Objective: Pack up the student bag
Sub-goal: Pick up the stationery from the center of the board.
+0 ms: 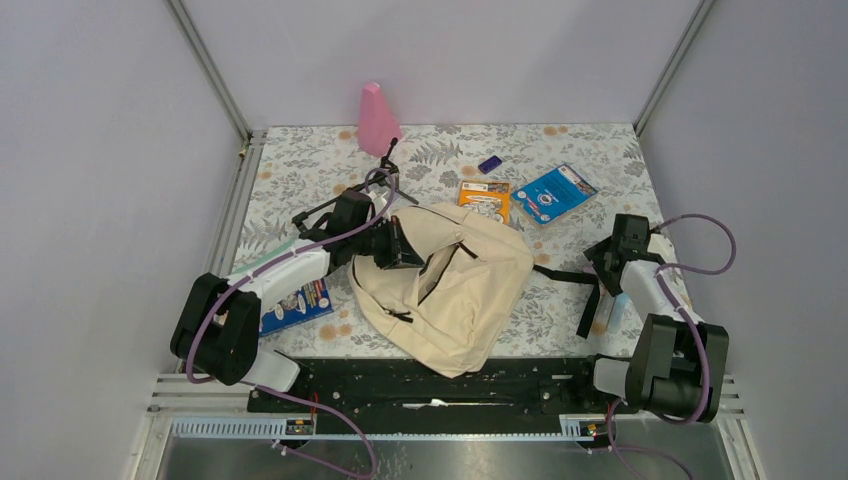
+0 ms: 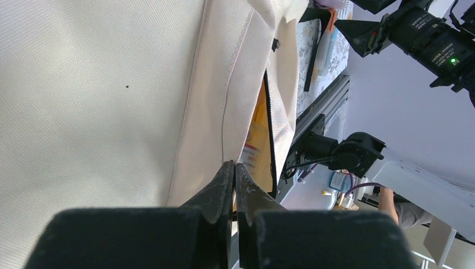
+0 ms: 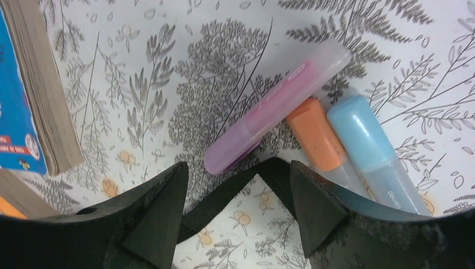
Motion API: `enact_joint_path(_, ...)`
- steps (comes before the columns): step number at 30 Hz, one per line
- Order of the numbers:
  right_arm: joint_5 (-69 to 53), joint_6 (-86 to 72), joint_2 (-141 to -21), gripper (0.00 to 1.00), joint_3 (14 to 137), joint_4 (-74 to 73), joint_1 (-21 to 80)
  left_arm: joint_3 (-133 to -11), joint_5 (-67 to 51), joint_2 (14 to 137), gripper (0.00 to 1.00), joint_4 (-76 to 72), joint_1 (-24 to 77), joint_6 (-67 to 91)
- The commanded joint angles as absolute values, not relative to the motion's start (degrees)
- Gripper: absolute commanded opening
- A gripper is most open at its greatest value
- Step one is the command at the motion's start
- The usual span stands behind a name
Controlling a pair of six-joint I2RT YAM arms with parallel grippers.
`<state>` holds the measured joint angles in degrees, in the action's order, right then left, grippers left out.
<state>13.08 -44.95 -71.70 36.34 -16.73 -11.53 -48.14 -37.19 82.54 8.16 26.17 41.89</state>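
My left gripper (image 2: 233,168) is clamped shut against a seam of the student bag (image 1: 450,290), which lies mid-table (image 1: 580,160) between my 2 arms. My right gripper (image 3: 238,168) stands wide over a black strap (image 3: 224,202), beside 3 highlighters (image 3: 316,137).

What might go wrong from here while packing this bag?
The black strap lies below the open right pincer, beside the translucent pink highlighter, so closing may snag the strap too. The shut left pincer seems to pinch only a thin edge of the cream fabric backpack; it might slip.
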Motion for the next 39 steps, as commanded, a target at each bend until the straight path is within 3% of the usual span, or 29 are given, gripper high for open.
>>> enact_joint_path(1, 16.61, -47.01, -73.65, 0.73, 39.21, -14.33, -13.10, -48.34, -41.02, 79.80, 0.00, 2.75, 25.93, 43.15)
enact_joint_path(7, 16.33, -47.69, -78.71, 0.61, 41.11, -14.44, -13.53, -48.25, -41.78, 79.72, 0.00, 2.17, 25.24, 43.65)
enact_joint_path(39, 12.33, -50.33, -91.54, 0.61, 51.42, -19.92, -13.54, -47.90, -42.55, 78.05, 0.00, 1.41, 24.65, 44.30)
